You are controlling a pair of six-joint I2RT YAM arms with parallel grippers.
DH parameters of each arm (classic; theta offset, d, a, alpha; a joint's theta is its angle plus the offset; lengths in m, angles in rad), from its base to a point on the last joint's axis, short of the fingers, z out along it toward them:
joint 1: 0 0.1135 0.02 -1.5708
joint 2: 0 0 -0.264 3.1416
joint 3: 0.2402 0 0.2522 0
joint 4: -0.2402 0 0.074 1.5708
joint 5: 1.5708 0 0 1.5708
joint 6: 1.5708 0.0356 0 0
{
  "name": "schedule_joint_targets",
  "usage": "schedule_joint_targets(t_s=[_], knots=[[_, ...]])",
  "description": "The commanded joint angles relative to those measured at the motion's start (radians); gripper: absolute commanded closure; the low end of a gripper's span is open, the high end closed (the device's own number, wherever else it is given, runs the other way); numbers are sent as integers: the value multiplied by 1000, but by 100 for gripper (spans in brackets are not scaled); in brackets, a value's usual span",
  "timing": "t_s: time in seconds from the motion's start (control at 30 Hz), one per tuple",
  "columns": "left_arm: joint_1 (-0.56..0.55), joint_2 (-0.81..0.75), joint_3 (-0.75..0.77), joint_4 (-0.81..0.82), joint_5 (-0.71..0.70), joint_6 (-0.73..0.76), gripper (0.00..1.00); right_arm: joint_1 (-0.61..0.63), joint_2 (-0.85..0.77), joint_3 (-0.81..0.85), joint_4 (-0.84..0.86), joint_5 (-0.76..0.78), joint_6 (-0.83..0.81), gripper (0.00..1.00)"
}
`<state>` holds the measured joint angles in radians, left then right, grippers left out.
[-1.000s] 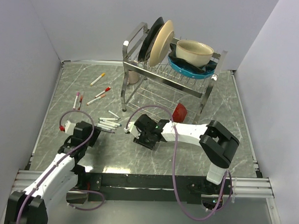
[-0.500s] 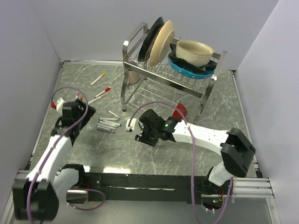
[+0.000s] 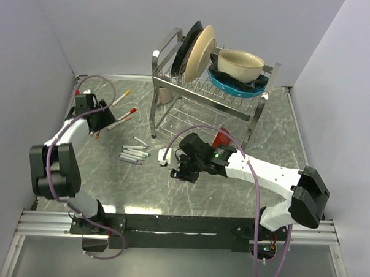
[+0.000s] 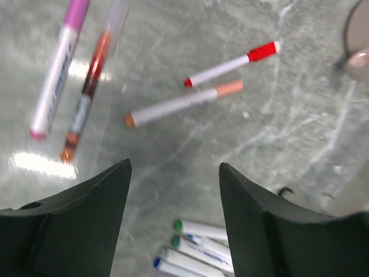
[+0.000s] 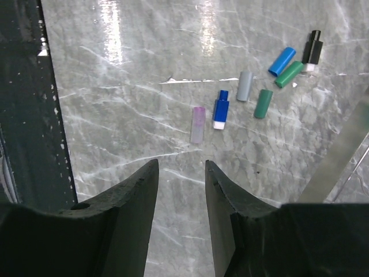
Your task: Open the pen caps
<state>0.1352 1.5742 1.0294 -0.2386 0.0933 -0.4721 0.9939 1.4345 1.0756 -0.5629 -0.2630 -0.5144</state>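
Observation:
Several capped pens lie at the far left: a pink-capped pen [image 4: 57,69], a dark red pen [image 4: 86,92], a red-capped pen [image 4: 230,63] and a salmon-capped pen [image 4: 184,104]. A yellow-capped pen [image 3: 121,97] lies farther back. My left gripper [image 4: 173,173] is open and empty above the table near them; it also shows in the top view [image 3: 95,121]. A pile of uncapped white pens [image 3: 134,153] lies mid-table. Loose caps lie ahead of my right gripper [image 5: 181,167], which is open and empty: lilac [image 5: 198,124], dark blue [image 5: 220,108], grey [image 5: 245,86], green [image 5: 264,103], blue [image 5: 281,60], black [image 5: 312,51].
A metal dish rack [image 3: 167,122] with plates and bowls stands at the back centre. A red object [image 3: 222,139] lies under it. Walls close in on both sides.
My left arm has swung from the near left out to the far left, over the capped pens. My right arm has risen, its gripper staying over the loose caps.

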Motion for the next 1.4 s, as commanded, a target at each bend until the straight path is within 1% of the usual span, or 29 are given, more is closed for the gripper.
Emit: schedule_joint_targets(t_s=[0.0,0.03,0.13,0.27,0.43,0.5,0.53,0.63,0.8,0.93,1.0,1.03,1.1,1.23,1.37], knots=[[-14,96,121,-65,-26,210,32,-1,-45,26,-8,-35,-16,54],[-17,108,127,-68,-32,266,32,0,-46,26,-8,-36,-16,54],[-51,145,143,-54,-73,372,31,3,-42,26,-9,-38,-21,54],[-95,208,190,-68,-90,441,32,6,-36,26,-9,-39,-22,53],[-109,312,307,-125,-90,523,48,6,-28,24,-8,-31,-24,53],[-109,348,345,-146,-92,535,49,6,-23,23,-9,-30,-27,53],[-109,352,348,-146,-121,550,49,6,-20,24,-9,-28,-27,53],[-109,369,359,-146,-130,576,49,6,-13,23,-9,-28,-29,53],[-109,415,393,-172,-106,589,51,6,3,24,-11,-27,-29,53],[-111,443,405,-194,-84,576,57,6,6,24,-9,-25,-29,53],[-111,446,400,-203,-79,567,58,6,7,26,-9,-25,-32,53],[-111,446,400,-205,-75,566,62,6,7,26,-11,-25,-33,53],[-109,446,394,-217,-63,555,64,6,9,27,-11,-25,-33,53],[-115,438,374,-231,-55,546,67,6,9,26,-11,-25,-33,53],[-118,412,339,-241,-33,529,74,6,6,27,-12,-24,-33,53]])
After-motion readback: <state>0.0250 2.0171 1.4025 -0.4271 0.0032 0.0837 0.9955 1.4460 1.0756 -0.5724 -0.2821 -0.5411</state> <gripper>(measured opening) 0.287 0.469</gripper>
